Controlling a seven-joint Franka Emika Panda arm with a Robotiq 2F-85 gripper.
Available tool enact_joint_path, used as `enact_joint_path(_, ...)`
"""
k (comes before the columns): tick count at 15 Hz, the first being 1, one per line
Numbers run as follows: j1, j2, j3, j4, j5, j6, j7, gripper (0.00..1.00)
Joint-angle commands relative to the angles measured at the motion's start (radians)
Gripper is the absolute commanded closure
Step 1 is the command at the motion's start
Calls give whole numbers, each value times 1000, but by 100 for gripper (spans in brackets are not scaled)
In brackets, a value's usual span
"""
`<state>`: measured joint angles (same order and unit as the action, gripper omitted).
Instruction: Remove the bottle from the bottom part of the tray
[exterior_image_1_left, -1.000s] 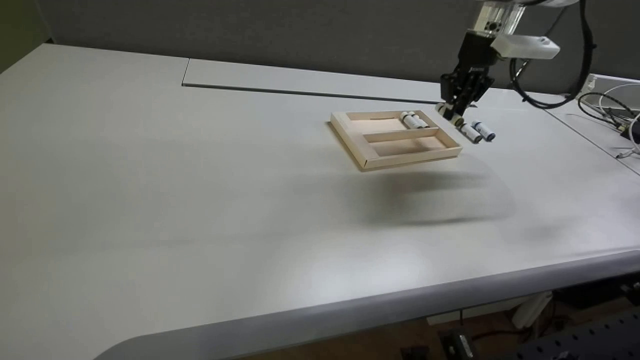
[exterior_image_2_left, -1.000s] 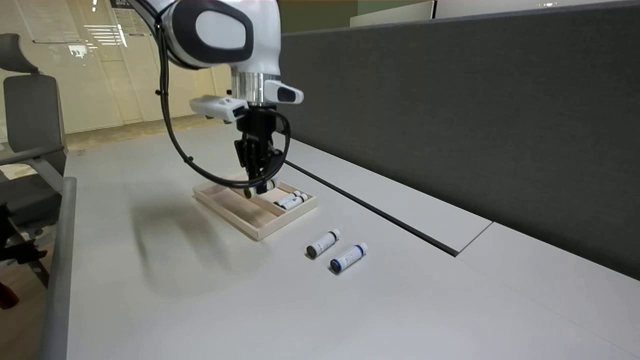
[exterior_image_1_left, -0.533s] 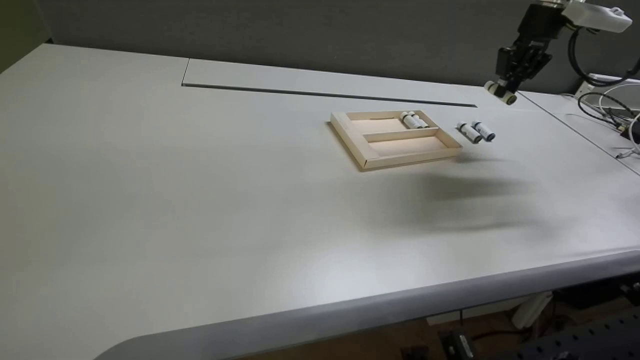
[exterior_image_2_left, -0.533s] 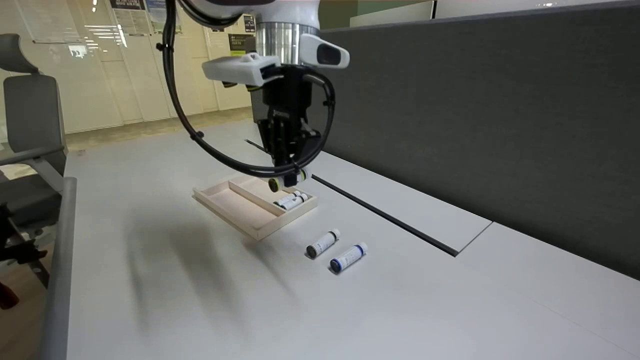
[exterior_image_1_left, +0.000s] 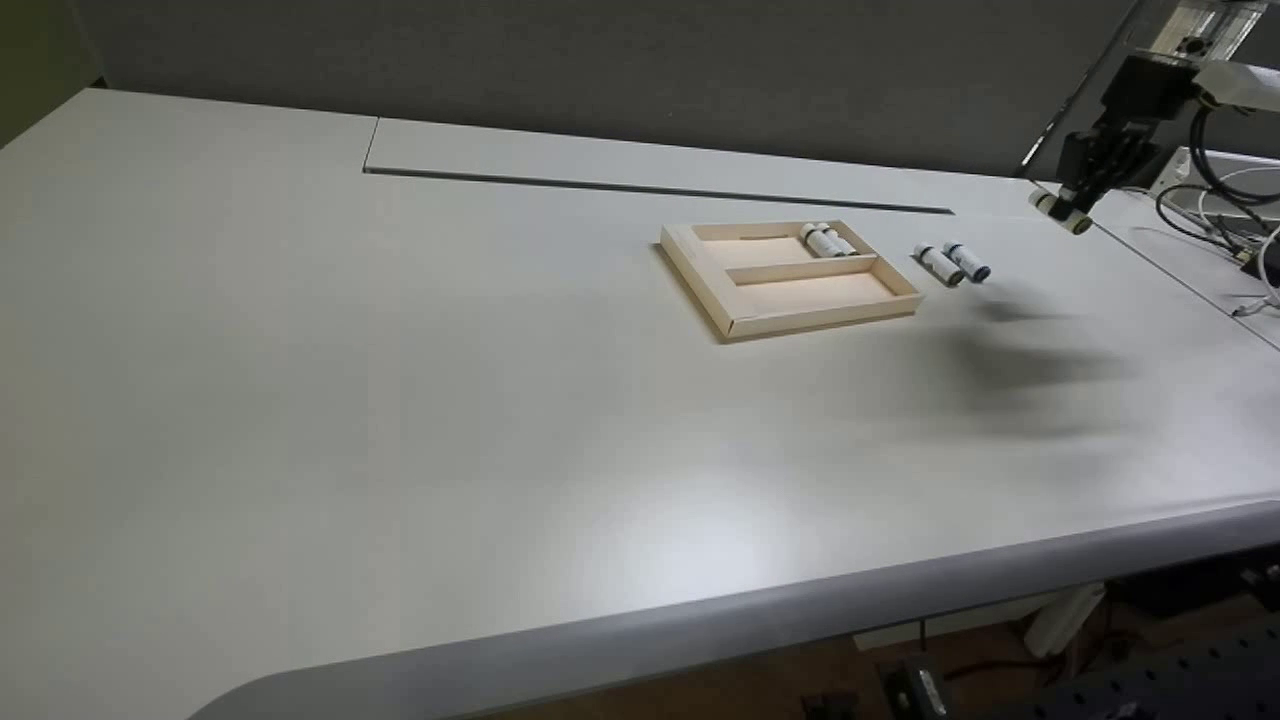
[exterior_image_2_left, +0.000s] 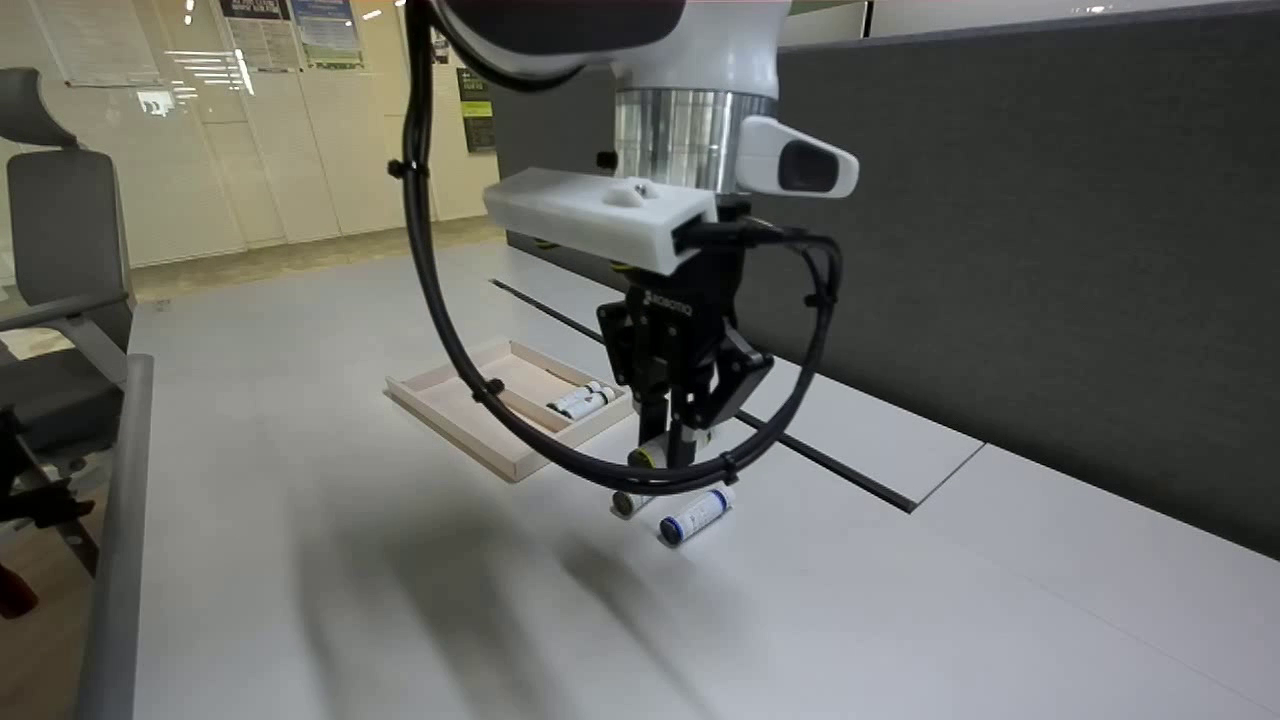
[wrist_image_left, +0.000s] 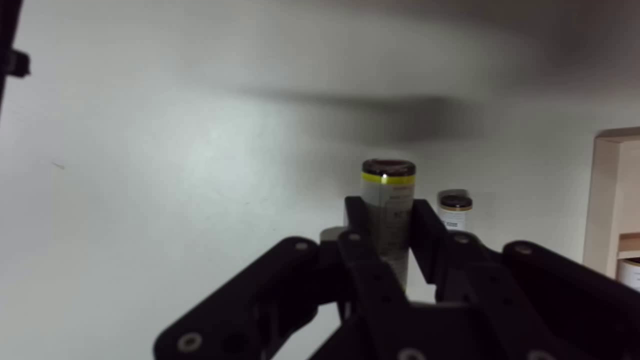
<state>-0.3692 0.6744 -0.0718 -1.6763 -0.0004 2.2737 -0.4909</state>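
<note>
My gripper (exterior_image_1_left: 1066, 208) is shut on a bottle (exterior_image_1_left: 1078, 222), a small vial with a dark cap and a yellow band, held level above the table past the tray's end. The bottle (exterior_image_2_left: 646, 456) and gripper (exterior_image_2_left: 668, 452) also show in an exterior view, partly behind a cable. In the wrist view the bottle (wrist_image_left: 389, 200) sits between both fingertips (wrist_image_left: 385, 212). The cream tray (exterior_image_1_left: 700, 285) lies flat; its near slot holds nothing and its far slot holds two vials (exterior_image_1_left: 824, 241). The tray (exterior_image_2_left: 455, 436) shows in both exterior views, its corner (wrist_image_left: 595, 210) in the wrist view.
Two look-alike vials (exterior_image_1_left: 940, 265) (exterior_image_2_left: 700, 515) lie side by side on the table beside the tray, near the gripper; one (wrist_image_left: 454, 216) shows in the wrist view. A dark strip (exterior_image_1_left: 600, 185) and grey partition (exterior_image_2_left: 950, 200) run along the back. Cables (exterior_image_1_left: 1215, 215) lie at the far right.
My gripper has carried the bottle from above the tray, away past its end and beyond the two loose vials, and has come lower in the last half second. Tray and other vials have not moved.
</note>
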Motion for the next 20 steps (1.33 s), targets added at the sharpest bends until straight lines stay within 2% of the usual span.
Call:
enact_joint_path(1, -14, 100, -30, 182, -10, -83, 44, 93)
enact_joint_path(2, -17, 46, -10, 75, -5, -23, 5, 73)
enact_joint_path(5, -23, 87, -22, 143, -8, -51, 9, 73)
enact_joint_path(9, -21, 91, -21, 151, -8, -54, 13, 73)
enact_joint_path(10, -21, 91, -21, 151, -8, -54, 14, 93)
enact_joint_path(20, -4, 257, -23, 269, -29, 60, 35, 93)
